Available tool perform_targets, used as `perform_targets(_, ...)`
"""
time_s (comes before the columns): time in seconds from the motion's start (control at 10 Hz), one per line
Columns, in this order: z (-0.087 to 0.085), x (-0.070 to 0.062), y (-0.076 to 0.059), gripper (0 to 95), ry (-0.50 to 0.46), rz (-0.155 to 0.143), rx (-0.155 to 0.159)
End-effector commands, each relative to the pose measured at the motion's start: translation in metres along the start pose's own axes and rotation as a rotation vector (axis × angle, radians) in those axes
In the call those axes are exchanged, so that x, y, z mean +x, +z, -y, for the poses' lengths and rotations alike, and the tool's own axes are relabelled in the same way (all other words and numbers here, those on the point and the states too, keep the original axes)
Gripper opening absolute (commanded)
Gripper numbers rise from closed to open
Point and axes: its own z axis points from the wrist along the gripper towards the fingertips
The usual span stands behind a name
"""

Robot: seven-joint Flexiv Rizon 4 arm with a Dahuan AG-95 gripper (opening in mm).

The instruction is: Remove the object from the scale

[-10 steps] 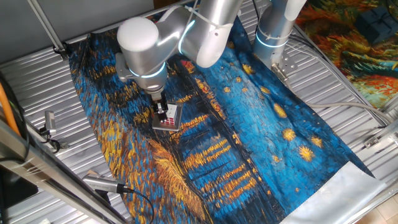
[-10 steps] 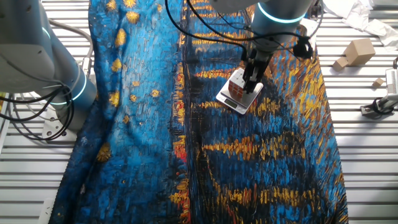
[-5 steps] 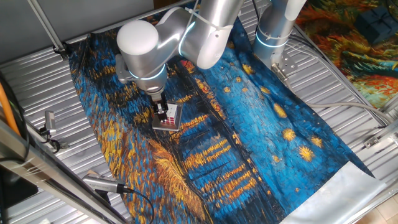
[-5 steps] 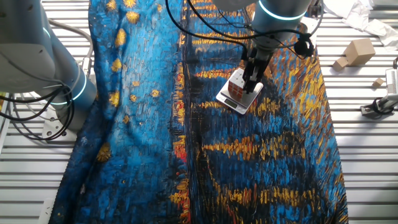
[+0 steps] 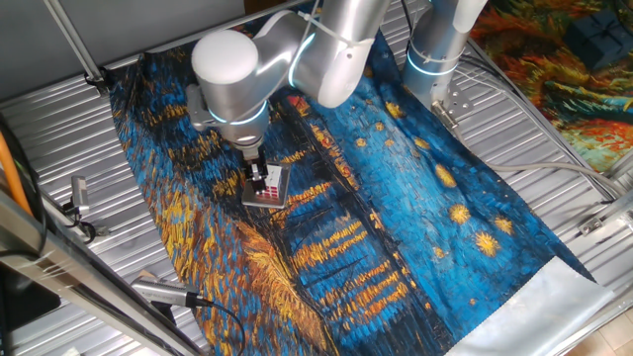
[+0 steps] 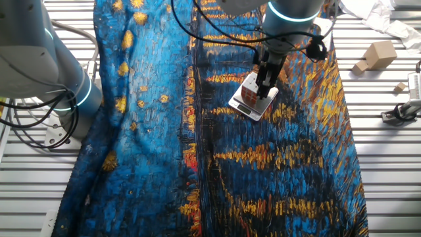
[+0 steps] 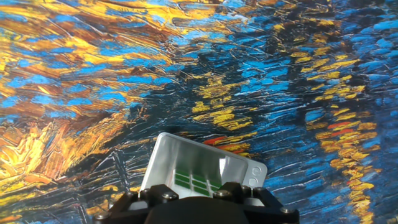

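The puzzle cube (image 5: 266, 185) sits on the grey scale plate (image 5: 279, 178) on the painted cloth, left of centre. It also shows in the other fixed view (image 6: 249, 92), on the scale (image 6: 253, 107). My gripper (image 5: 258, 178) points straight down with its fingers at the cube's sides, and it looks shut on the cube (image 6: 262, 87). The cube still rests on the plate. In the hand view the scale (image 7: 177, 155) lies just below the hand, with a green sticker grid of the cube (image 7: 194, 180) showing at the hand's edge. The fingertips are hidden there.
A blue and orange painted cloth (image 5: 415, 208) covers the slatted metal table. A second arm's base (image 6: 62, 79) stands beside the cloth. A cardboard block (image 6: 380, 52) and a metal clamp (image 6: 402, 108) lie off the cloth. Cables hang near my wrist.
My arm's upper joint has shifted slightly to the right. The gripper, cube and scale stay where they were.
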Motion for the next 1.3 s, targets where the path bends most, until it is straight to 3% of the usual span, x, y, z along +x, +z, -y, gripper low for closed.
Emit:
perform_targets(0.1, -0.0008, -0.0016, 0.0006, 57.0, 0.000, 0.001, -0.001)
perform_targets(1.3, -0.0021, -0.0005, 0.0011, 57.0, -0.023, 0.016, 0.000)
